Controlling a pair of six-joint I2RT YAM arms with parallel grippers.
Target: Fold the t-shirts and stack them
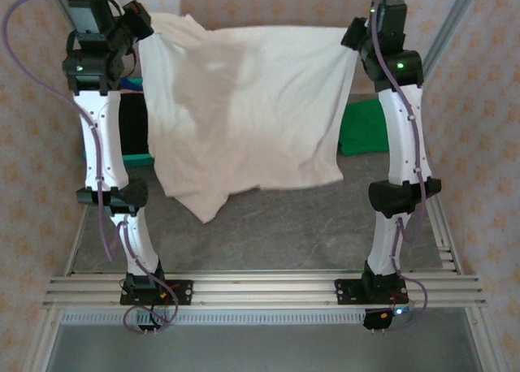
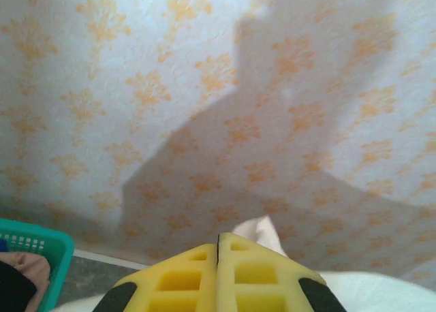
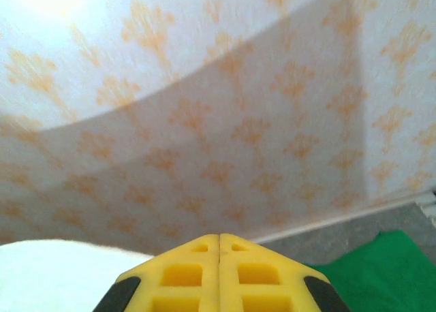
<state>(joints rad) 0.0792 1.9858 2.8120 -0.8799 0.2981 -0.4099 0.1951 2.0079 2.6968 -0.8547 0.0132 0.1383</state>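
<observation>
The cream t-shirt (image 1: 244, 112) is held up in the air, spread wide between the two hands, above the far half of the worktop (image 1: 284, 234). Its upper edge is stretched almost level from one hand to the other, and the rest hangs down in loose folds. The lowest corner droops toward the middle of the worktop on the left side; whether it touches the surface cannot be told.

One upper corner is gripped by the left hand (image 1: 140, 23), which is closed on the cloth. In the left wrist view the yellow pads (image 2: 184, 278) are seen pressed together, with a small tuft of cream cloth poking out beyond the tips. The other upper corner is gripped by the right hand (image 1: 355, 32), also closed. In the right wrist view its pads (image 3: 259, 278) are seen meeting along a thin seam, with cream cloth to the lower left.

The green t-shirt (image 1: 364, 128) is lying crumpled on the worktop near the far right edge, partly hidden behind the right arm. A teal basket (image 2: 41, 247) stands near the far left edge, beside the left arm. A patterned wall (image 2: 204, 87) is seen behind both hands.
</observation>
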